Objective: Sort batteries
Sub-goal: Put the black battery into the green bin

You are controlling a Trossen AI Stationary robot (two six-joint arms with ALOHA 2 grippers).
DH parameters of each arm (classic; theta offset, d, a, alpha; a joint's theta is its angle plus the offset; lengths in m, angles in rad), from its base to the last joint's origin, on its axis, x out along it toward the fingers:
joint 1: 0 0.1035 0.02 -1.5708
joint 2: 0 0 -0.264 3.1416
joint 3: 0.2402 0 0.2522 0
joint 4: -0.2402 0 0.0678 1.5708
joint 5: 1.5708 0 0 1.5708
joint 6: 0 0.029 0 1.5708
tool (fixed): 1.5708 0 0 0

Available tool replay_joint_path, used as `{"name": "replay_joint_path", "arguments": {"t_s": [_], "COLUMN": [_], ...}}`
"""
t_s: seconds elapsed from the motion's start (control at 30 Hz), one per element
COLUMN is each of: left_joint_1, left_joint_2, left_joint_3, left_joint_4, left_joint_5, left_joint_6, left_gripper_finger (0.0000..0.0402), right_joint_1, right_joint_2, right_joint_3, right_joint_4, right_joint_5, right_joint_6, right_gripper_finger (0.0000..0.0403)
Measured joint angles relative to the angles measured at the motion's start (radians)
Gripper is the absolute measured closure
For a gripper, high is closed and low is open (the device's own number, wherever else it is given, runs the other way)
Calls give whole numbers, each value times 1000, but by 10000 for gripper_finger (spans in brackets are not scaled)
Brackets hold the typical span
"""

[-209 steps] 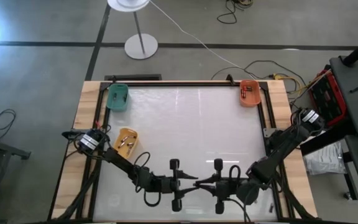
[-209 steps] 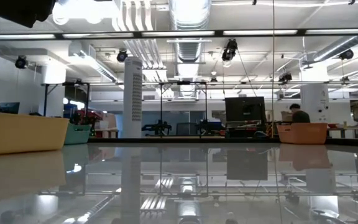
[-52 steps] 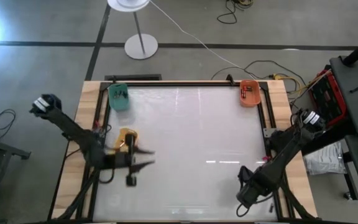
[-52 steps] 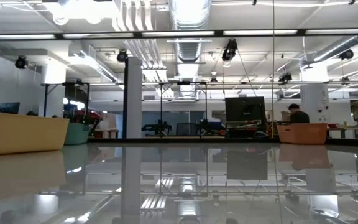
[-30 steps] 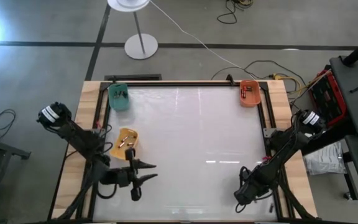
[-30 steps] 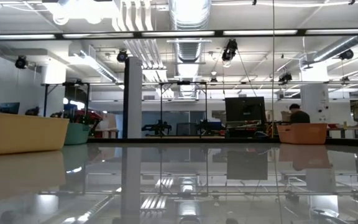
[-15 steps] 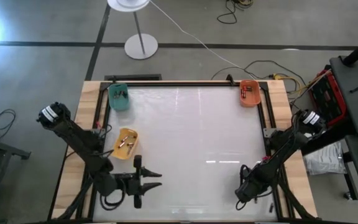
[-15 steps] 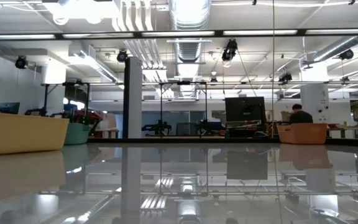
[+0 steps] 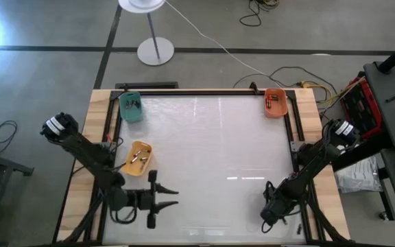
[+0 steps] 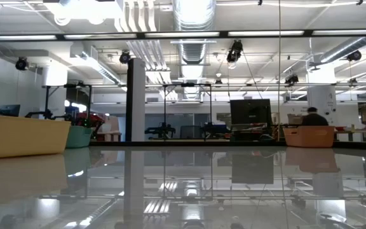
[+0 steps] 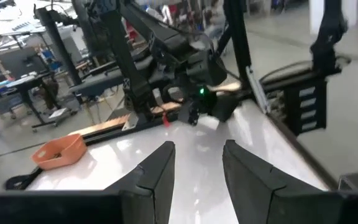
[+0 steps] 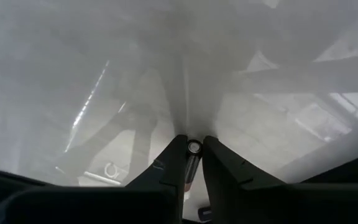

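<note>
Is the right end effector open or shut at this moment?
Shut on a battery. In the right wrist view, the right end effector has both fingers pressed against a small silver-grey cylinder between them.

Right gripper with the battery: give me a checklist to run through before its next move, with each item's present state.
1. Battery between the right gripper fingers: ok, it sits in the narrow gap between them.
2. Grip fully shut and firm: cannot tell.
3. Battery clear of the table: cannot tell, the right wrist view is too hazy.
4. Left gripper out of the way: ok, it is open and empty near the table's front left, far from the right arm.
5. Bins in place: ok, orange bin at the back right, green bin at the back left, yellow bin on the left.
6. Which bin suits this battery: cannot tell.
</note>
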Motion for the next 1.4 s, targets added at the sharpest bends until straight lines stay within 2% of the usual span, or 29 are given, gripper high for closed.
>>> {"name": "replay_joint_path", "arguments": {"t_s": [0.1,0.27,0.33,0.53,0.7,0.8,0.97,1.07,1.17,1.27,1.4], "left_joint_1": [37,139,188,322,376,395,396,408,418,419,421], "left_joint_2": [0,0,0,3,33,54,89,110,129,151,173], "left_joint_3": [-65,-170,-203,-281,-302,-300,-277,-262,-241,-224,-209], "left_joint_4": [151,337,372,390,445,468,475,474,475,494,537], "left_joint_5": [82,363,422,431,452,450,452,455,511,561,614], "left_joint_6": [8,-2,-27,-219,-299,-327,-230,-283,-297,-301,-326], "left_gripper_finger": [284,284,284,281,265,246,212,203,201,200,201], "right_joint_1": [0,-5,-11,-50,-121,-189,-292,-340,-373,-393,-411], "right_joint_2": [1,-6,-10,-32,-35,-35,-35,-35,-26,-13,10], "right_joint_3": [-2,23,50,201,379,463,538,544,544,543,542], "right_joint_4": [3,-25,-75,-264,-397,-410,-245,-53,113,230,319], "right_joint_5": [20,34,51,213,445,587,798,817,858,901,906], "right_joint_6": [-31,-59,-65,-172,-351,-512,-869,-1084,-1255,-1372,-1455], "right_gripper_finger": [364,381,385,385,385,385,385,385,385,385,385]}}
